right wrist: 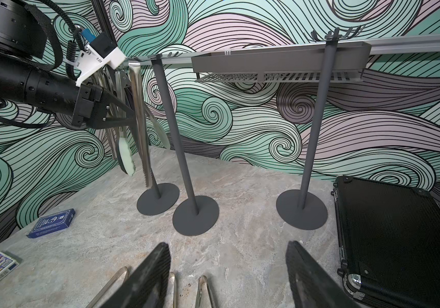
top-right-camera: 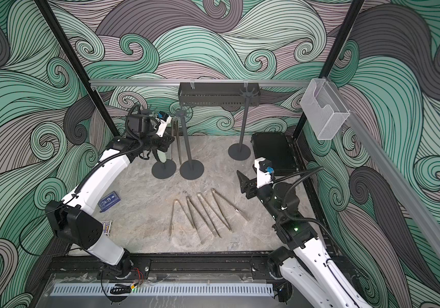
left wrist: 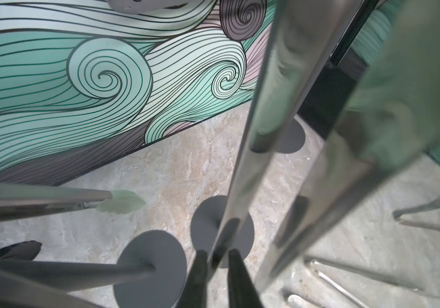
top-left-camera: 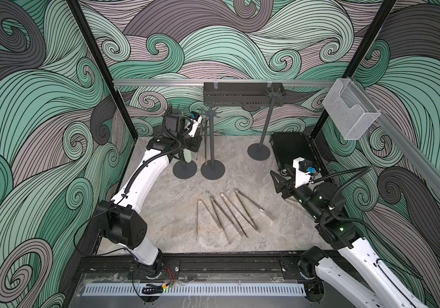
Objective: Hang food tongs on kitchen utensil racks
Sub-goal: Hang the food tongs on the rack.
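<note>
**Easing off the steel tongs (right wrist: 141, 128) at the middle rack (right wrist: 182, 160)**

Standing here, I see the left gripper (left wrist: 217, 253) raised beside the two racks toward the desk's far left corner. Its jaws are narrow, one on either side of a single arm of those tongs. Whether they pinch it or only flank it, I cannot tell.

The tongs hang upright, seemingly from a hook on the middle rack's star, on the side facing the left rack (right wrist: 157, 198). The pale-green-tipped tongs (right wrist: 127, 157) dangle just beside them.

To my eye the hang is made and the letting-go is the step in hand. The jaws should spread well clear of the steel arm first, then back straight out. A sideways pull could swing the tongs, lift them off the hook or clip the green pair. The rack looks light, and a nudge might rock it.

The right gripper (right wrist: 228, 245) hovers wide and empty by the desk's right edge. It is near four steel tongs (top-left-camera: 232, 213) lying flat toward the near edge.
</note>
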{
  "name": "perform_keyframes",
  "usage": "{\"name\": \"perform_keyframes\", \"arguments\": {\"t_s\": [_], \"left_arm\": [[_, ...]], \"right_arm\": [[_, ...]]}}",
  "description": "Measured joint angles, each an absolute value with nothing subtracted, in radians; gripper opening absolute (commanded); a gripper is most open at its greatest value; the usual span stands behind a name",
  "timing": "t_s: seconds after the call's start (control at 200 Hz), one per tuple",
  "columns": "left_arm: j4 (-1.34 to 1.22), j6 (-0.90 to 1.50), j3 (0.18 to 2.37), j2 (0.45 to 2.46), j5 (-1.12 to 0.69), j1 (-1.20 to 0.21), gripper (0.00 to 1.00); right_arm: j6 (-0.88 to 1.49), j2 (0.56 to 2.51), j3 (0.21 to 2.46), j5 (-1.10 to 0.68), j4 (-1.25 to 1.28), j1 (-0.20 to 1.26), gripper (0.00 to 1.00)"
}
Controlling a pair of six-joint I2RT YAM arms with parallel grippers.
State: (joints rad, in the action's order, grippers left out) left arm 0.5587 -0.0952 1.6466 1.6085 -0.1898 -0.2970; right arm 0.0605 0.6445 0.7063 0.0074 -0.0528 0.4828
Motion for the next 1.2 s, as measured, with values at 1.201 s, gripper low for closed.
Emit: {"name": "perform_keyframes", "arguments": {"t_s": [1.201], "left_arm": [[0.665,0.123,1.381,1.130,-0.117,-0.310,0.62]], "right_arm": [[0.434,0.994,0.848,0.197,-0.727,0.189,0.73]]}}
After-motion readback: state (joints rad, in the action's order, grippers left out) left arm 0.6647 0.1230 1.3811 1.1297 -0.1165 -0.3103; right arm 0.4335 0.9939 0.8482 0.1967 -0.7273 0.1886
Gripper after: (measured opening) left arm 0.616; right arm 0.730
